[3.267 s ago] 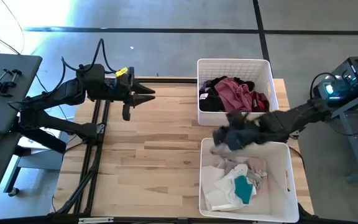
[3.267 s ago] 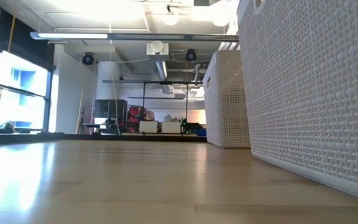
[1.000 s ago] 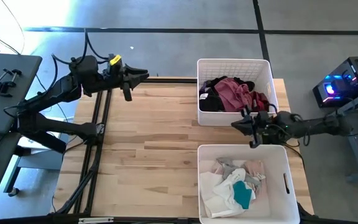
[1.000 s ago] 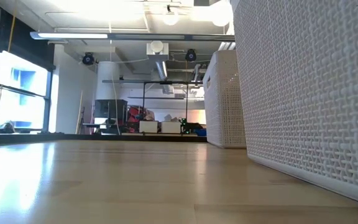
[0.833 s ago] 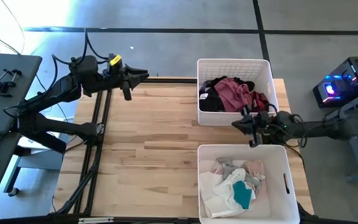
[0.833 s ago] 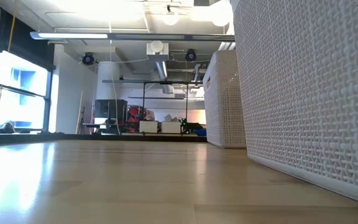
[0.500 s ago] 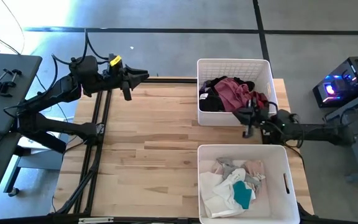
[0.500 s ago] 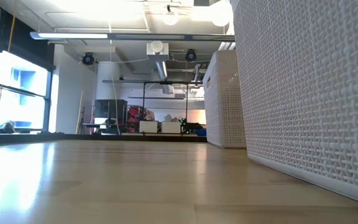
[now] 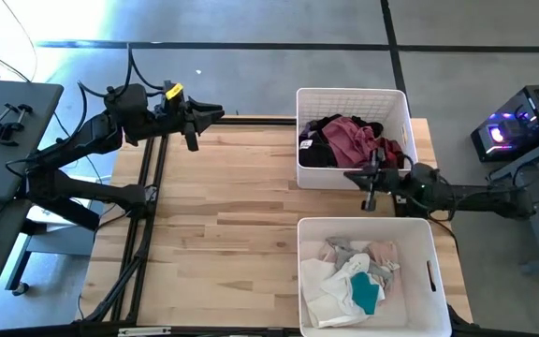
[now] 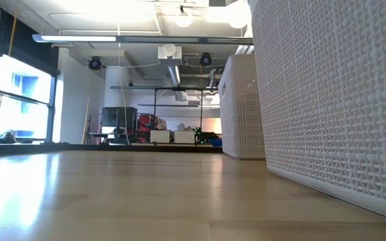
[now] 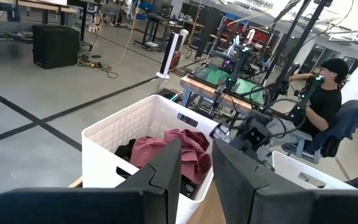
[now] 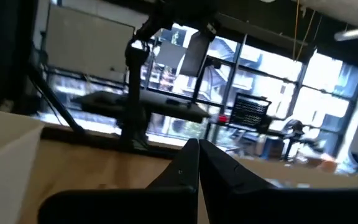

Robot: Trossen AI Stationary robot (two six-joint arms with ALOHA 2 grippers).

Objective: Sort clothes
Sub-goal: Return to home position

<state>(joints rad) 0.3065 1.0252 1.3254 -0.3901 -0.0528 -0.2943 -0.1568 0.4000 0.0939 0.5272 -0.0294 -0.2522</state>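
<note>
High view: since three seconds ago the right gripper (image 9: 352, 174) has drawn back from over the near bin (image 9: 435, 271) and hangs at the far bin's (image 9: 352, 94) near wall, fingers together and empty. We judge the left gripper (image 9: 215, 111), now at the wooden table's (image 9: 232, 215) far edge, slightly parted. Pale and teal clothes (image 9: 354, 276) lie in the near bin, maroon and black clothes (image 9: 344, 140) in the far one. A seated person (image 11: 322, 102) shows in the workshop beyond.

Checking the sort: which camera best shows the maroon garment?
The high view: the maroon garment lies mostly exposed in its bin. The left wrist view catches it obliquely; the low view shows only bin walls; the right wrist view misses it.
</note>
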